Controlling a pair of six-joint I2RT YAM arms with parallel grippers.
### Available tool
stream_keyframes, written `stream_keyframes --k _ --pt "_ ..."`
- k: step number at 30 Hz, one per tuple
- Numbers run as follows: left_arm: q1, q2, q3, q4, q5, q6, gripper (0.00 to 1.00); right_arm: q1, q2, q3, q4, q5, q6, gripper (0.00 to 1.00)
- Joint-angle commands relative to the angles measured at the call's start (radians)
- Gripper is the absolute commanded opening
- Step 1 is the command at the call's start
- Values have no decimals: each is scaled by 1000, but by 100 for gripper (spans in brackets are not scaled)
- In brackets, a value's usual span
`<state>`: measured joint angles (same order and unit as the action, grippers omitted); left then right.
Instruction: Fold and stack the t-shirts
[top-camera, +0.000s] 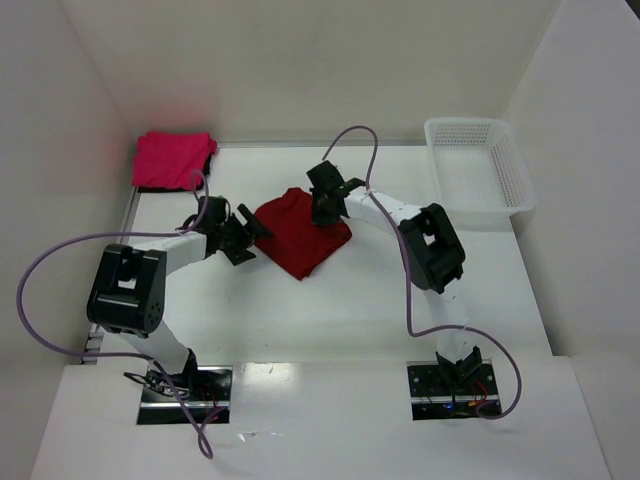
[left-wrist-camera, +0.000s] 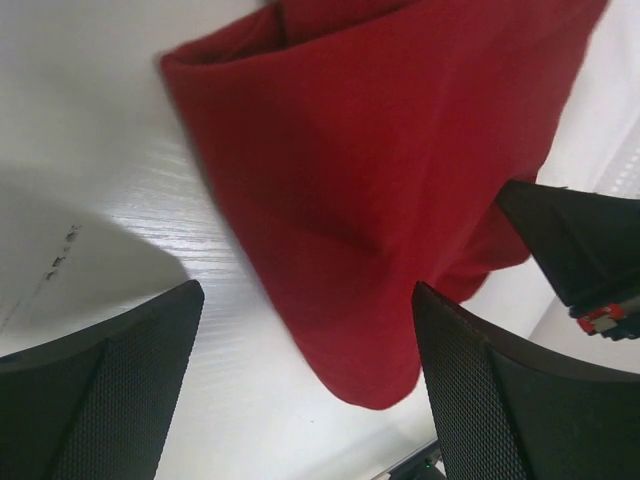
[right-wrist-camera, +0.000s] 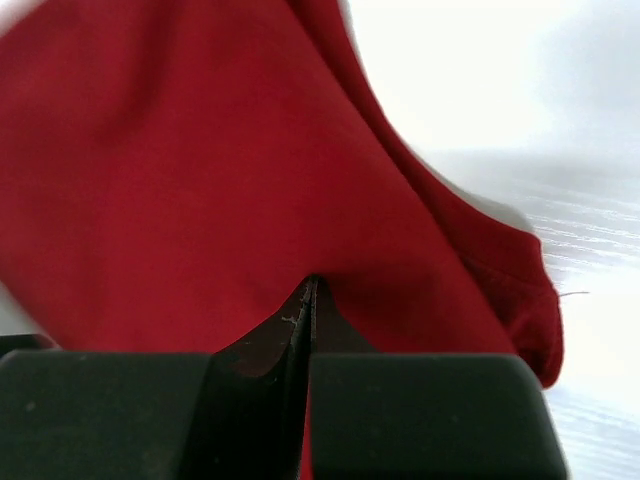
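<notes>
The dark crimson t-shirt (top-camera: 298, 240) lies bunched in a rough diamond at the table's middle. My right gripper (top-camera: 323, 207) is shut over its far upper edge; in the right wrist view the closed jaws (right-wrist-camera: 310, 288) are over the red cloth (right-wrist-camera: 200, 170). My left gripper (top-camera: 244, 238) is open at the shirt's left corner. In the left wrist view its fingers (left-wrist-camera: 110, 390) stand wide apart, with the red cloth's (left-wrist-camera: 370, 170) rounded corner between and beyond them, not gripped. The magenta-pink t-shirt (top-camera: 172, 158) lies folded at the back left corner.
A white mesh basket (top-camera: 518, 175) stands at the back right. White walls enclose the table on the left, back and right. Purple cables loop from both arms. Part of the right arm's gripper (left-wrist-camera: 585, 255) shows in the left wrist view.
</notes>
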<state>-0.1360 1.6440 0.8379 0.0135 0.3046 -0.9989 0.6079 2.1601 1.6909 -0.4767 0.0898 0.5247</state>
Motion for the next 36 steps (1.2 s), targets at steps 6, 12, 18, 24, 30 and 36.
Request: stream_keyframes --k 6,12,18,24,30,36 --pt "-43 59 10 32 -22 -30 92 -7 56 -13 -49 10 -60 0" --pt "-80 100 1 109 -33 -86 92 -7 73 -91 -68 -61 113 0" --pt "-102 145 -9 192 -59 -148 92 -7 0 -178 -30 -110 204 0" --pt "-111 163 -10 241 -81 -170 90 12 -39 -200 -20 -131 215 0" --pt "-111 163 -6 200 -81 -133 89 24 -48 -223 -11 -131 215 0" --pt "-111 112 -36 86 -121 -78 93 24 -48 -214 -11 -119 196 0"
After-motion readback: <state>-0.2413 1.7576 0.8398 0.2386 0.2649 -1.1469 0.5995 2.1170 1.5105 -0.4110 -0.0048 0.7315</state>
